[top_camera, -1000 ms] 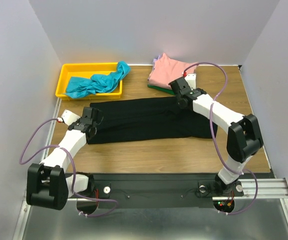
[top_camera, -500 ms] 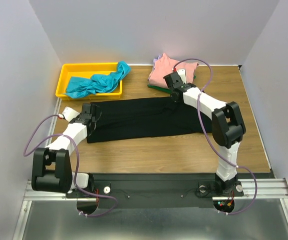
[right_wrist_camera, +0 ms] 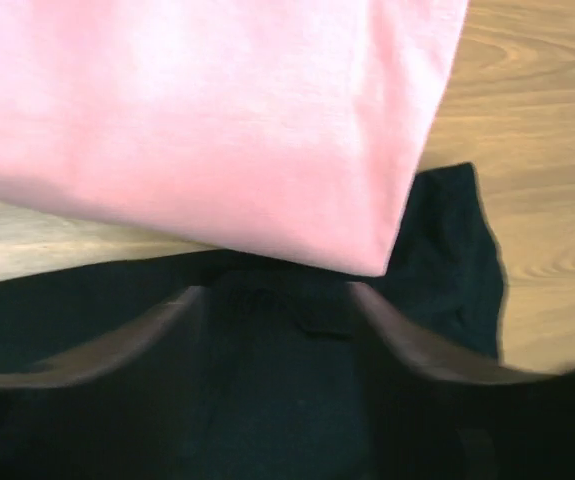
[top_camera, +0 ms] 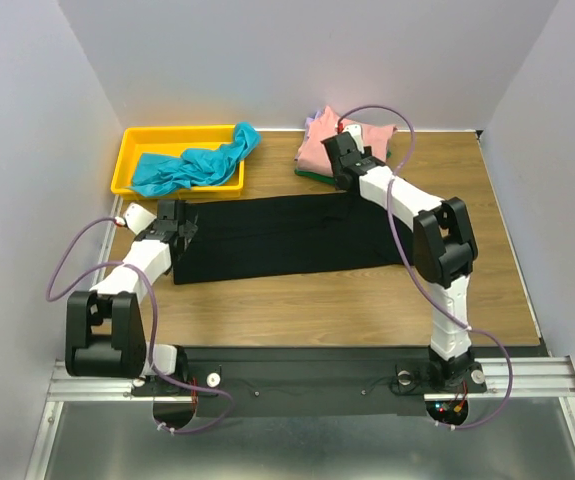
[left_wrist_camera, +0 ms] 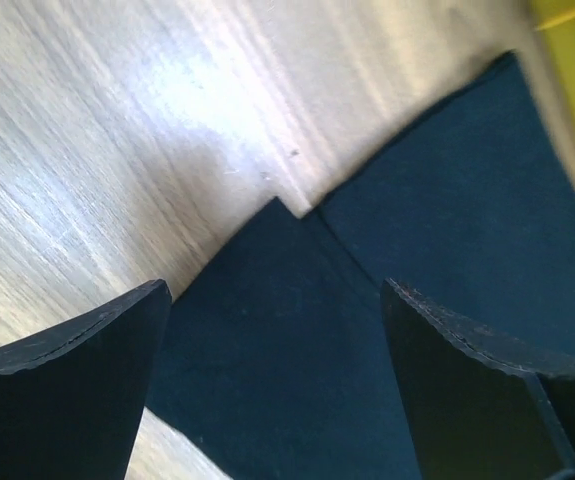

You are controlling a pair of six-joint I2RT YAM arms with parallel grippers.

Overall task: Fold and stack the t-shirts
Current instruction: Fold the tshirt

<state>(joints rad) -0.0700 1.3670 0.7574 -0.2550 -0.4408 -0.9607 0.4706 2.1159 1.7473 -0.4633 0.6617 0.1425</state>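
Top external view: the black t-shirt lies flat on the table; left pincer gapes wide over its left edge, right pincer stands parted (gripping nothing) at its far edge by the pink t-shirt

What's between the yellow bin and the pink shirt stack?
Nothing. In the top view, only bare wooden table separates the yellow bin from the pink shirt.

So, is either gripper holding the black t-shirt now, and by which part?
Nothing is held. The left gripper is open over the black t-shirt, the right gripper open at its edge by the pink t-shirt.
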